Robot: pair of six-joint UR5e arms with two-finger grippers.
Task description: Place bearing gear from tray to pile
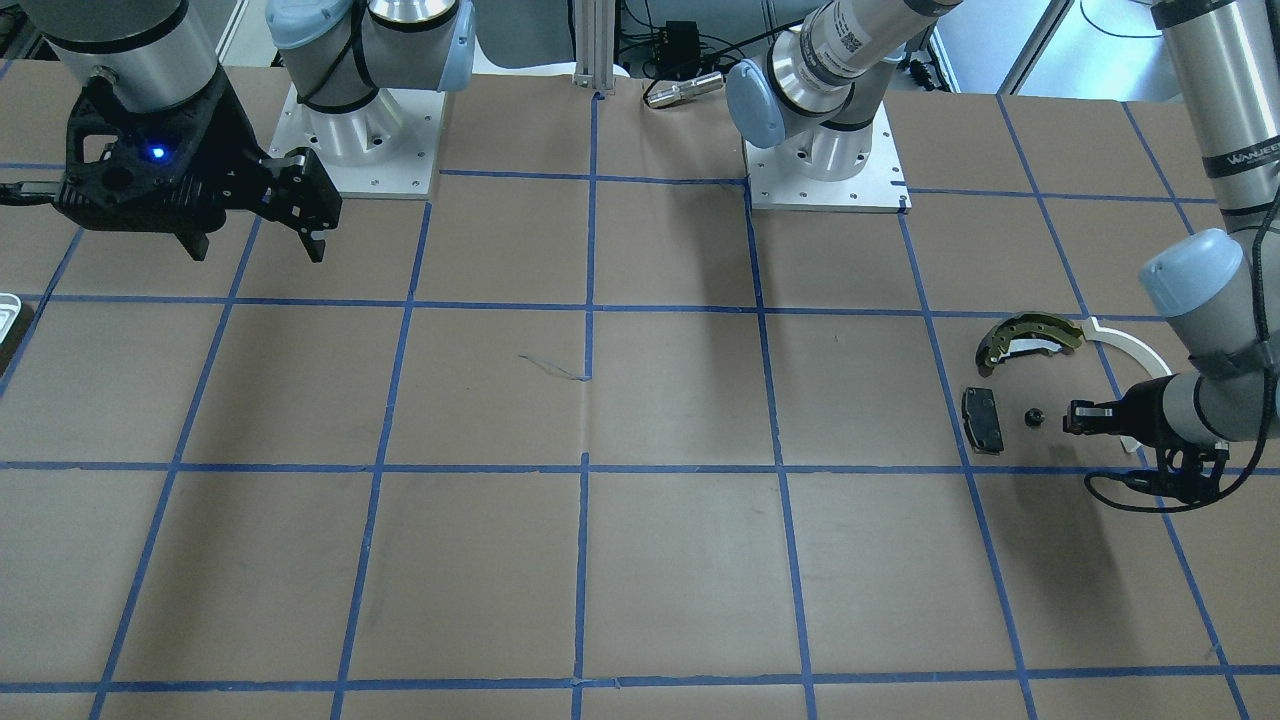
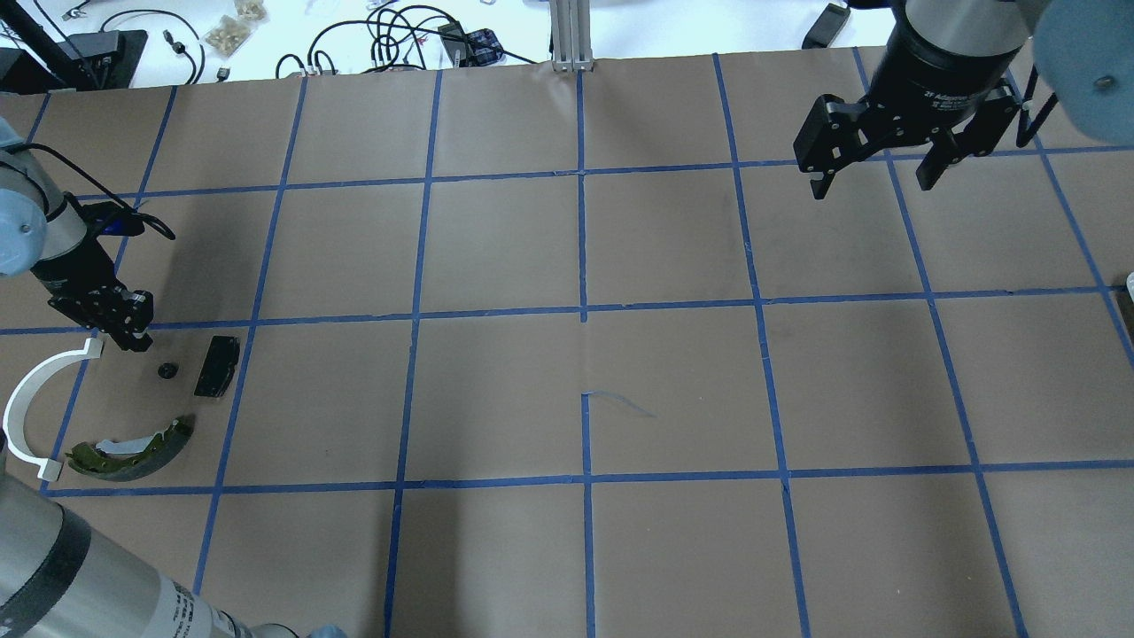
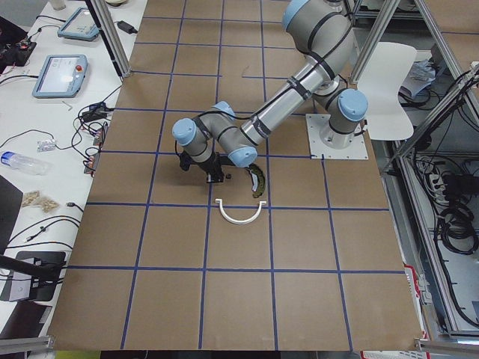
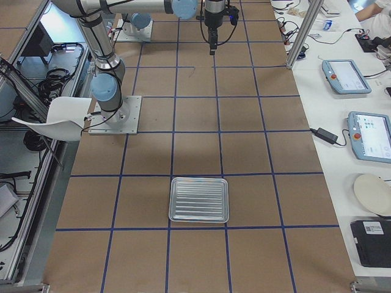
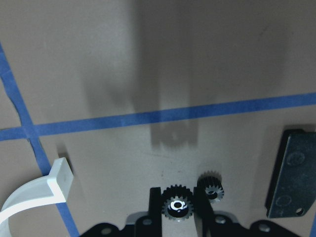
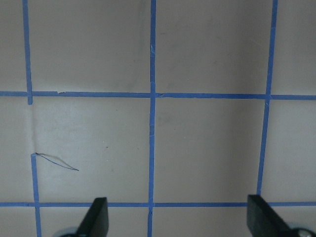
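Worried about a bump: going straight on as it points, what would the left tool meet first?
Likely the table paper, the left tool's held gear leading; the loose gear sits just beside that line. Depth unclear.

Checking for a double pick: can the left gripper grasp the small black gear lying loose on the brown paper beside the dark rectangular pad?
Probably not yet. The left gripper sits right beside the loose small black gear, but its fingers look shut on another black toothed gear.

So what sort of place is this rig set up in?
Most likely a robotics lab or test cell: a paper-covered table gridded with blue tape, teach pendants on a side bench, and loose cables behind.
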